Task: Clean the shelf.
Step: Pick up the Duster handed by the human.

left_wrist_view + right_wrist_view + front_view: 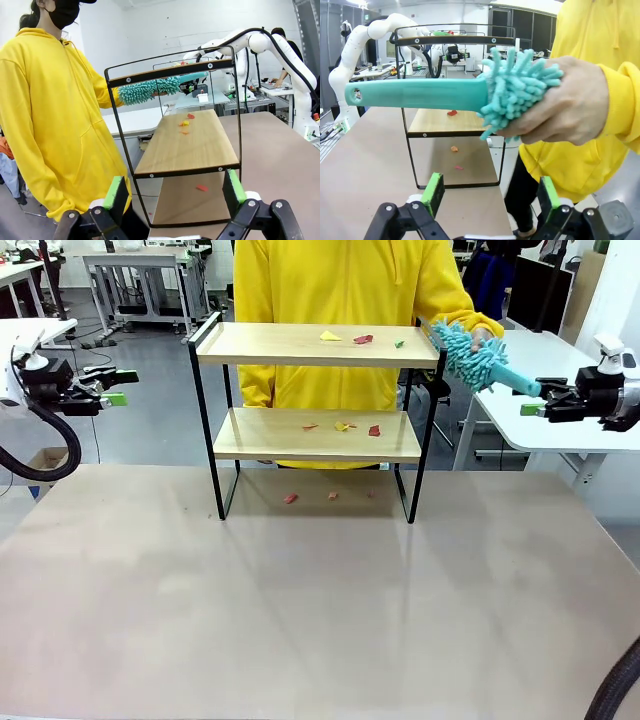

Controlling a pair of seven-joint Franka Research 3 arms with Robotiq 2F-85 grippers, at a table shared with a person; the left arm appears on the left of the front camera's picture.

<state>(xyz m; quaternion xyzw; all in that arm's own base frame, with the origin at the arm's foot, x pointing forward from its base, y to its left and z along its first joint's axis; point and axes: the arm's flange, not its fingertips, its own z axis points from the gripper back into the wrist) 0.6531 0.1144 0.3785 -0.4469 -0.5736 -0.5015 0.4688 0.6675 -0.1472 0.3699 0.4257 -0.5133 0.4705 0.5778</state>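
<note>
Remote station inventory, as I see it.

1. Hard to make out: small red, yellow and green scraps lie on both boards and on the table under them; they are too small for me to tell what they are made of. In the front view the top of the frame cuts the person off at the shoulders. There the duster's handle tip also overlaps the right end effector, so I cannot judge contact from that view.
2. Shelf: stands upright on the far middle of the table, directly in front of the person in yellow.
3. Duster: teal, with a fluffy head gripped in the person's hand. Its handle points toward the right arm.
4. Right end effector: fingers spread wide. In its wrist view the green pads hold nothing and the handle lies beyond them, not between them.
5. Left end effector: off the table's left edge, well apart from the shelf, with fingers spread wide and nothing between them.
</note>
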